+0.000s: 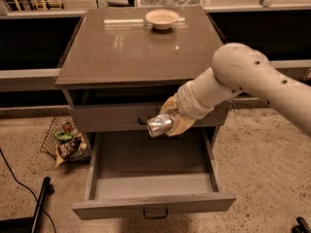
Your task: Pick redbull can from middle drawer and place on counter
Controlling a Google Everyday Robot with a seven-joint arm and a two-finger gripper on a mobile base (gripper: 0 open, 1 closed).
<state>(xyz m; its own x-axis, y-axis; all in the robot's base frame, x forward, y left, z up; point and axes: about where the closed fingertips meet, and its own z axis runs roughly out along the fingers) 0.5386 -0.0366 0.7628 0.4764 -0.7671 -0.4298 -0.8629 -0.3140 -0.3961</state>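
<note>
Your hand [166,124] is clamped on the redbull can [159,125], holding it in the air above the open middle drawer [153,206] and just in front of the closed upper drawer [109,117]. The can lies on its side in the grip, with one round end pointing toward the left of the view. The cream fingers [181,125] close round its body from the other end; how far along the wall they reach is hard to make out from here. The can hangs below the level of the surface [129,50], so I judge the lift only part done.

Treat the can as smooth and thin-walled. It is likely light, it will slip if the squeeze is slack, and it will dent if the squeeze is hard. You cannot tell whether it is full, so expect some weight hanging off the free end. The safest hold is across the middle of the body, not near the rims.

To set it down you need to clear the front edge of the surface and turn the can upright. There is plenty of bare room on the near side, well apart from the bowl [162,19] at the back
</note>
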